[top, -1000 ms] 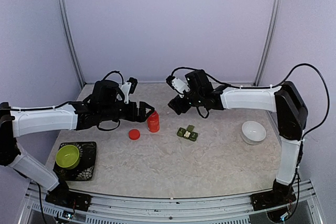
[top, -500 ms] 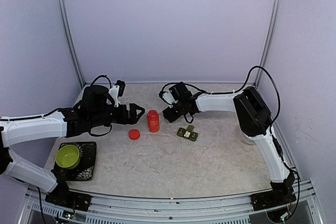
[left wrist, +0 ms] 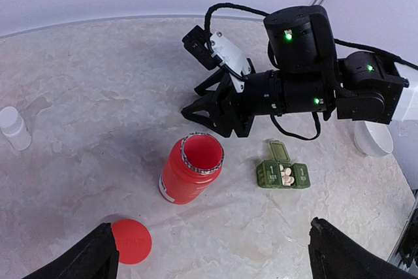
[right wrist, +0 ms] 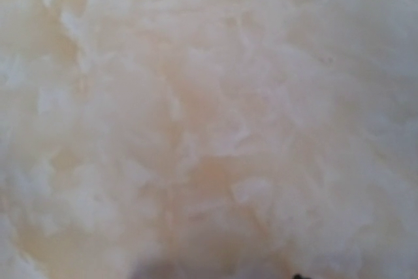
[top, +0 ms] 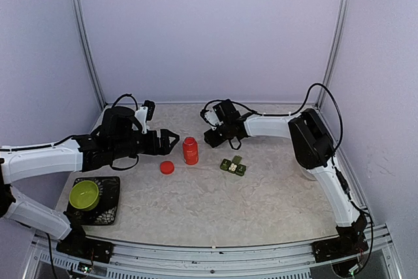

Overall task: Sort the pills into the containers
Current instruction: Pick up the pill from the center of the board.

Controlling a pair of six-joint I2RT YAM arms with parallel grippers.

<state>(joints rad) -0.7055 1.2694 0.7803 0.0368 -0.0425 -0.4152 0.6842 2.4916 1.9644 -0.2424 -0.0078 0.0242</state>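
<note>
The containers [left wrist: 283,174] are a dark green pill box on the table right of an open red bottle [left wrist: 192,169]. Its middle cell stands open with several whitish pills [left wrist: 286,174] in it. The box also shows in the top view [top: 233,166]. My right gripper [left wrist: 209,122] points down at the table just behind the bottle, its jaws partly apart with nothing visible between them. Its wrist view is only blurred tabletop. My left gripper [left wrist: 215,259] hovers left of the red bottle [top: 190,151], wide open and empty.
A red cap [left wrist: 130,241] lies front-left of the bottle. A small white bottle [left wrist: 14,127] stands far left. A white bowl [left wrist: 375,138] sits behind the right arm. A lime-green bowl [top: 83,195] rests on a black tray [top: 111,191] at the near left.
My right arm folded in, and its gripper moved left and down close to the table with its jaws narrowing. My left gripper drew back a little from the red bottle.
</note>
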